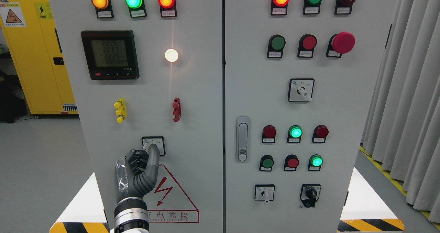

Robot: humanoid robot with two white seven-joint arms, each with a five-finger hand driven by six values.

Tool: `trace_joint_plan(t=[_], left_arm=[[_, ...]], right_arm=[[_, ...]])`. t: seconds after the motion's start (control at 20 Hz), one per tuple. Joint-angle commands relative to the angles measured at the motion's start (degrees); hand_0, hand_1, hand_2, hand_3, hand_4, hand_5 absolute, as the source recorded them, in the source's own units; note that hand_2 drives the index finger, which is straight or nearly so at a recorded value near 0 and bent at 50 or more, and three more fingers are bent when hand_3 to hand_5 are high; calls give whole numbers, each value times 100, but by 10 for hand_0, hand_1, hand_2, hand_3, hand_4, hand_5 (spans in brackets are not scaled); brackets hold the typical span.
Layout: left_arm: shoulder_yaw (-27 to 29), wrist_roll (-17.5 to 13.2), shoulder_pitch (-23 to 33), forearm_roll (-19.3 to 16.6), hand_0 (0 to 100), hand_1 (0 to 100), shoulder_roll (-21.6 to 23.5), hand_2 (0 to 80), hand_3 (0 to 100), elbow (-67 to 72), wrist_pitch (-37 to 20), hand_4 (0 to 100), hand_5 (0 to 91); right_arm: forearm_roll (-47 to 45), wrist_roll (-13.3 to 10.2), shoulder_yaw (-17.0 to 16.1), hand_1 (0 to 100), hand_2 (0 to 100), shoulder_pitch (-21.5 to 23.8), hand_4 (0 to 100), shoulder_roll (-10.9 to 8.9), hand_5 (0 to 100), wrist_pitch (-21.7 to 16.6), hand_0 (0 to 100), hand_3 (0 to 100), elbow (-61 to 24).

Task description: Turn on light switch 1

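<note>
Grey cabinet (192, 99); left hand (139, 171) grips rotary switch (153, 145).

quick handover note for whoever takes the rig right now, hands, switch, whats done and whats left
Left hand: raised to the rotary switch low on the left cabinet door, fingers on its knob; how firm the grip is cannot be told.
Right hand: out of view.
White lamp above the switch is lit, so the switch may already be turned; the knob position is hidden by the fingers.
Left: confirm the switch position, then release and withdraw the hand.
</note>
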Motion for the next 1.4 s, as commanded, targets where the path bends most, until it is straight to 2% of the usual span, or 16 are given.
trace_joint_plan(t=[0.0,0.1,0.25,0.35,0.65,1.05,1.35], left_arm=[[6,22,10,5,632,497,9,610,896,-4,5,845,793],[6,22,10,5,615,495,0,610,896,-4,5,845,794],[6,22,10,13,530,480,0,609,896,5,5,846,794],[6,14,10,13,421,461,9,618,897,5,-4,846,795],[6,14,19,31,288,441,9,644,905,5,-13,846,794],[15,22,45,31,203,431,9,654,914,-4,-22,847,792],[15,22,151,31,183,432,27,657,916,-57,-144,845,787]], right_arm=[[0,3,0,500,40,0,0,0,0,2,0,0,0],[0,3,0,500,40,0,0,0,0,2,0,0,0],[0,3,0,500,40,0,0,0,0,2,0,0,0],[0,-6,0,500,40,0,0,0,0,2,0,0,0],[0,3,0,500,40,0,0,0,0,2,0,0,0],[0,3,0,500,40,0,0,0,0,2,0,0,0],[0,3,0,500,40,0,0,0,0,2,0,0,0]])
